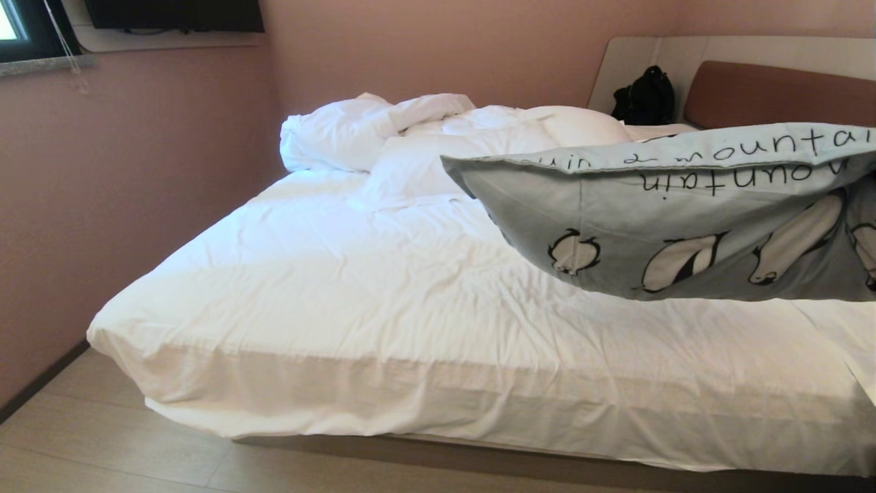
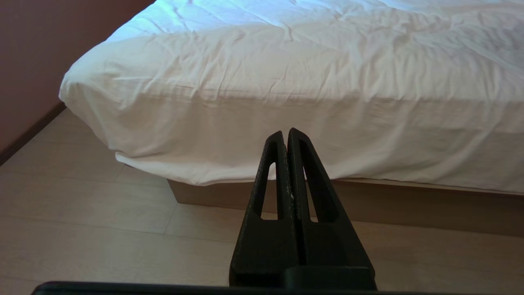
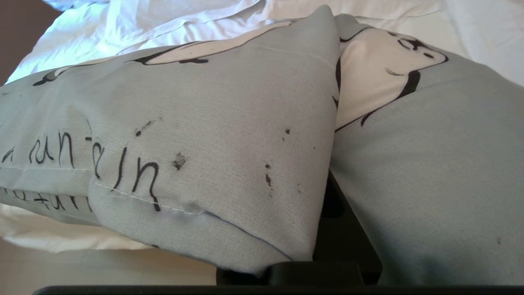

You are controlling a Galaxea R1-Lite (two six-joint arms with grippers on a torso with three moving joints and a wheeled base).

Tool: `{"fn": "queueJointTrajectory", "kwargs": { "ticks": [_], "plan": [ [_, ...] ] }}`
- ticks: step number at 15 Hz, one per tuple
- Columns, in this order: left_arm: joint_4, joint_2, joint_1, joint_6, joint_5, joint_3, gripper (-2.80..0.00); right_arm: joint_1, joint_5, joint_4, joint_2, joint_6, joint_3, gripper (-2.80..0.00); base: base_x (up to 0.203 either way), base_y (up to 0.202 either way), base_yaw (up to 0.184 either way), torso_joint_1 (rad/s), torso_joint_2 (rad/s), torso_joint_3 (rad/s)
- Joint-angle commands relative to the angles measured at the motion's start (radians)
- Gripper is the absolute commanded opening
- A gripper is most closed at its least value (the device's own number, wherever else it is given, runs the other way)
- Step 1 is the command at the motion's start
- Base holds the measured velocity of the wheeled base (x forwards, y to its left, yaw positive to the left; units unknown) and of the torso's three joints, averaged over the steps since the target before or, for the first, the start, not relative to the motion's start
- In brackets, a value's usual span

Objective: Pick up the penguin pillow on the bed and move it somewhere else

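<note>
Right gripper (image 3: 327, 196), which your head view hides, shows at the wrist pinched into the penguin pillow (image 1: 684, 226), lifted clear above the bed (image 1: 383, 287).

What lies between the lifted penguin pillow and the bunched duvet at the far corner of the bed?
A white pillow on the wrinkled white sheet of the bed separates the penguin pillow from the duvet; the head view shows it.

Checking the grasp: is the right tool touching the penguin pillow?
Touching. The right wrist view shows the right tool buried in a fold of the pillow, fabric pinched around it.
</note>
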Motion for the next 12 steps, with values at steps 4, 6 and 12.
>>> {"fn": "queueJointTrajectory", "kwargs": {
  "ticks": [4,6,12],
  "plan": [
    [0.0,0.0,0.0,0.0,0.0,0.002,-2.8,-0.001,-0.303,0.016,-0.047,-0.004,-0.007,-2.8,0.0,0.0,0.0,0.0,0.0,0.0],
    [0.0,0.0,0.0,0.0,0.002,0.002,-2.8,-0.013,-0.437,0.053,-0.128,-0.01,-0.005,-2.8,0.0,0.0,0.0,0.0,0.0,0.0],
    [0.0,0.0,0.0,0.0,0.0,0.002,-2.8,-0.326,-0.52,0.362,-0.36,-0.072,-0.064,-2.8,0.0,0.0,0.0,0.0,0.0,0.0]
  ]
}}
